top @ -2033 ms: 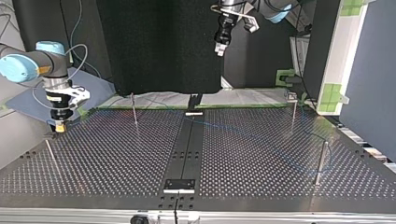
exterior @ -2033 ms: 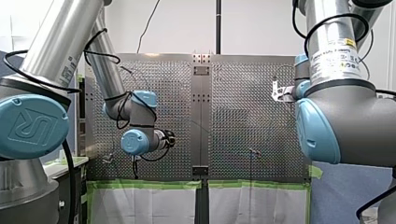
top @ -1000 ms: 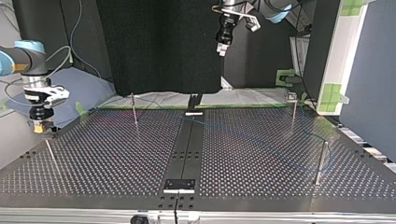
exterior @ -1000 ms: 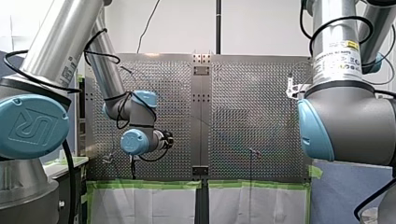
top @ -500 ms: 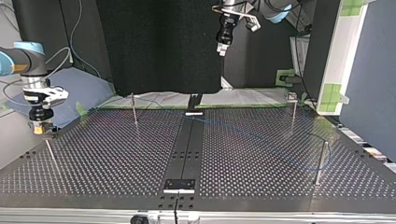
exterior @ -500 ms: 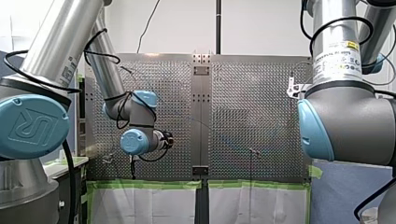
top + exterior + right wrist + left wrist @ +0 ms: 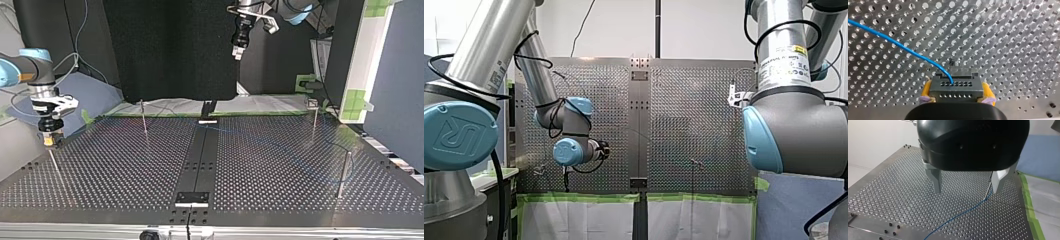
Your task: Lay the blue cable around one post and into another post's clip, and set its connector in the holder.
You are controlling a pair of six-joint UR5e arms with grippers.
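At the top view's left edge: my right hand (image 7: 48, 139) hangs fingers-down just over the corner of the perforated tabletop (image 7: 125, 172), close to a thin leaning post (image 7: 54, 166). From this view I cannot tell whether it touches the plate.
Right grip: in its own wrist view my right hand (image 7: 956, 92) is clamped on the connector (image 7: 955, 86), with a yellow pad (image 7: 926, 91) pressed to each short side.
Connector face: it is a dark grey block showing two rows of small holes, held above the tabletop (image 7: 1010, 37) at the holder on top of the corner post.
Cable at the connector: the blue cable (image 7: 905, 48) enters the upper row of holes near the middle, arches over and runs off across the plate away from the hand.
Left hand's place: my left hand (image 7: 237, 50) hangs high above the far edge of the tabletop, in front of a dark curtain (image 7: 170, 50).
Left grip: in the wrist view my left hand (image 7: 967, 183) has its metal fingers (image 7: 935, 180) spread wide with nothing between them.
Cable under the left hand: the blue cable (image 7: 960, 213) lies on the tabletop (image 7: 893, 195) and runs up to the foot of a slim post (image 7: 988, 191) beside one finger. I cannot tell whether it wraps that post.
Cable in the top view: I see it only as a faint blue line (image 7: 280, 146) across the tabletop's right half, between two upright posts (image 7: 314, 124) (image 7: 344, 172). Its path at them is too thin to read.
Edge of the plate: green tape (image 7: 1030, 207) borders it.
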